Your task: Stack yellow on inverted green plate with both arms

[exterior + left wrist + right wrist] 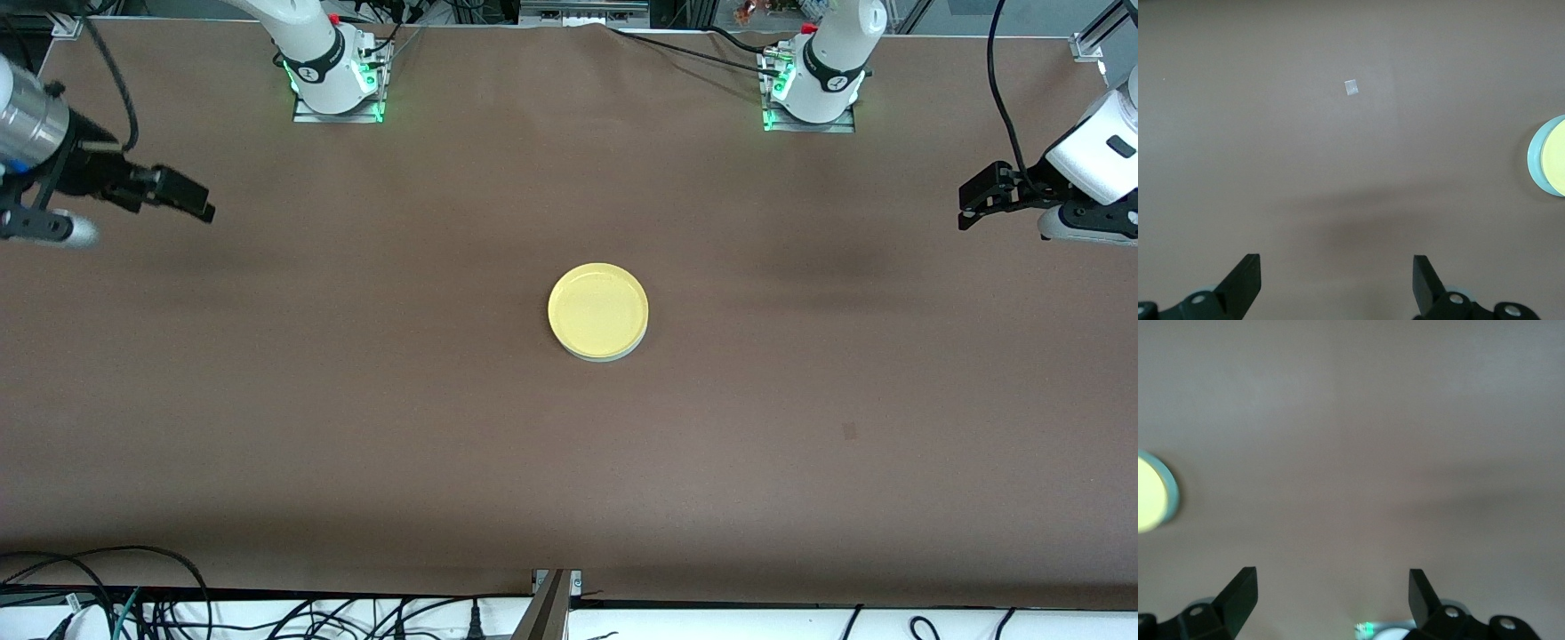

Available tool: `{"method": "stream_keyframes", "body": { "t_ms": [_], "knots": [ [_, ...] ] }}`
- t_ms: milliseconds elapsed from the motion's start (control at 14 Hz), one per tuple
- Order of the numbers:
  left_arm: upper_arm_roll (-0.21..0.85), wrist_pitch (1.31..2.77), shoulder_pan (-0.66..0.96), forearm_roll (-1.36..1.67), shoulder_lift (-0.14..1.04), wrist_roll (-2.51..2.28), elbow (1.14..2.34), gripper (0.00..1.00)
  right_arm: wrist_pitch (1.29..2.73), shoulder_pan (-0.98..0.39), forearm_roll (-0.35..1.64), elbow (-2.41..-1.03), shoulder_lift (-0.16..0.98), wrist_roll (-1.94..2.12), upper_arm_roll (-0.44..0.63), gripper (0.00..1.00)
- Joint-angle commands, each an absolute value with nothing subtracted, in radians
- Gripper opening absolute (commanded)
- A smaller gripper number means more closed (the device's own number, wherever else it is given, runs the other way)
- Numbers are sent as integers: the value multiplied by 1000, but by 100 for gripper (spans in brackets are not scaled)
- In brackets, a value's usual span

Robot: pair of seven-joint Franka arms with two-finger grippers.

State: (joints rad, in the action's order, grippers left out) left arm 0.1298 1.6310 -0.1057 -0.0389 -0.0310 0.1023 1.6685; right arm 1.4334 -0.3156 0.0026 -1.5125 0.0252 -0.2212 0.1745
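Now, stack: yellow (597,308) sits on green plate (613,356), mid-table, well clear of every edge; only a thin green rim shows beneath, so stack looks done.
Left gripper (969,197): up over the table edge at the left arm's end, fingers (1245,280) spread apart, empty; parked clear of the stack, waiting.
Right gripper (197,201): up over the edge at the right arm's end, fingers (1241,597) apart, empty.
Table (356,400): small pale tag (1351,87) on bare brown cover.

Yellow (597,308) lies on the green plate (613,356) mid-table, well apart from both raised tools.
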Motion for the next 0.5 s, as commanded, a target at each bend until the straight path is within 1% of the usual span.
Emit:
{"method": "stream_keyframes", "body": {
  "t_ms": [0, 71, 286, 429],
  "knots": [
    [138, 1615, -112, -23, -20, 109, 1641, 100, 1422, -129, -61, -1575, -14, -161, -47, 100],
    [138, 1615, -112, -23, -20, 109, 1641, 100, 1431, -91, -63, -1610, -31, -125, -79, 100],
    [138, 1615, -112, -23, -20, 109, 1641, 100, 1482, -60, -52, -1701, -100, -60, -87, 100],
    [140, 1615, -112, -23, -20, 109, 1641, 100, 1474, -60, -51, -1698, -97, -60, -81, 100]
  ]
}}
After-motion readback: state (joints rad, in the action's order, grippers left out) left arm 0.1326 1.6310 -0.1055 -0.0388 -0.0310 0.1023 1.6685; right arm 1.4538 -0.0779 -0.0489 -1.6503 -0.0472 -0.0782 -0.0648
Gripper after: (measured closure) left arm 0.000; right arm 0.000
